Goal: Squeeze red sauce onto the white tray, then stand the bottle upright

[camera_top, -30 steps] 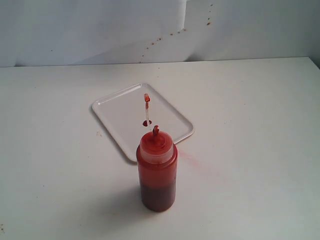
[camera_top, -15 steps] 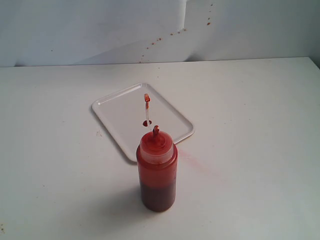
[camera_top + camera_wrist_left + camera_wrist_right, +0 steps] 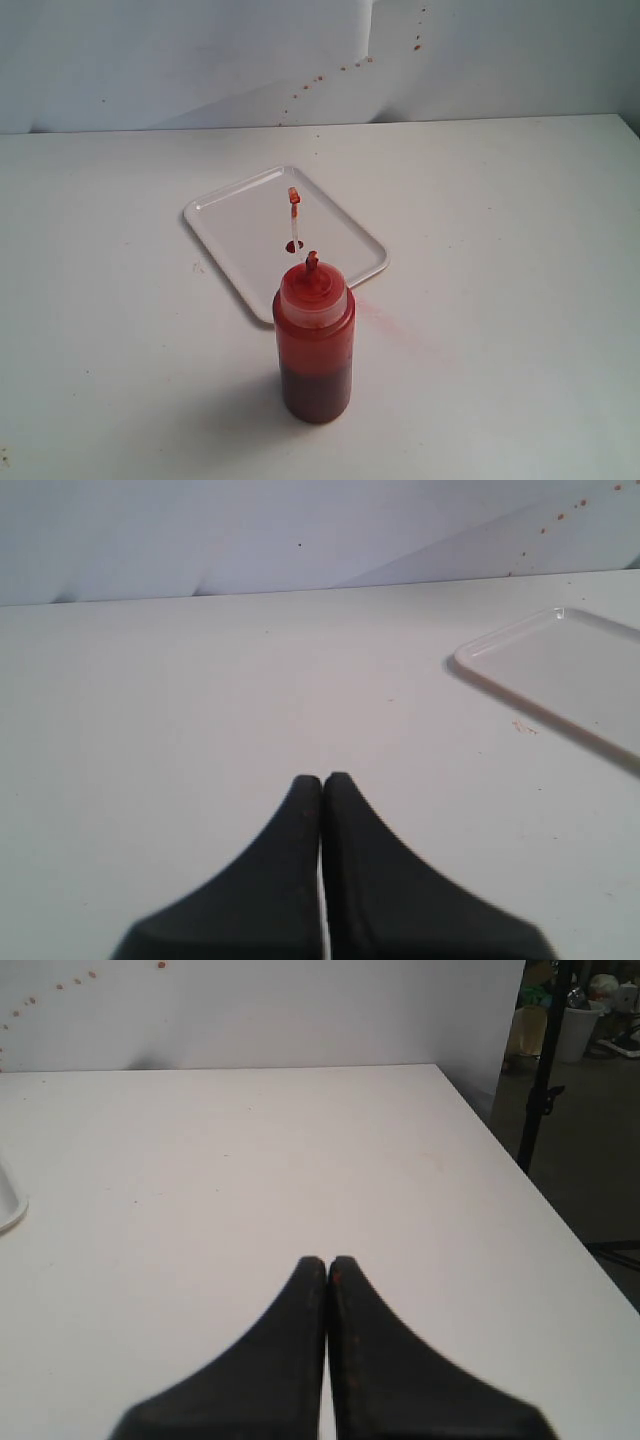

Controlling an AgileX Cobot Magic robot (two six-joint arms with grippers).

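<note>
The red-tinted squeeze bottle (image 3: 314,345) stands upright on the table, just in front of the white tray (image 3: 240,225). Its small cap (image 3: 294,195) sticks up on a thin strap. A small blob of red sauce (image 3: 293,246) lies on the tray behind the nozzle. The tray's corner (image 3: 560,670) shows in the left wrist view, and its edge (image 3: 8,1210) in the right wrist view. My left gripper (image 3: 322,779) is shut on nothing above bare table, far from the bottle. My right gripper (image 3: 327,1261) is likewise shut and empty. Neither gripper appears in the exterior view.
A faint red smear (image 3: 385,318) marks the table to the right of the bottle. Red splatter dots (image 3: 340,68) speckle the white backdrop. The table's right edge (image 3: 520,1170) drops to the floor, where a black stand (image 3: 545,1060) rises.
</note>
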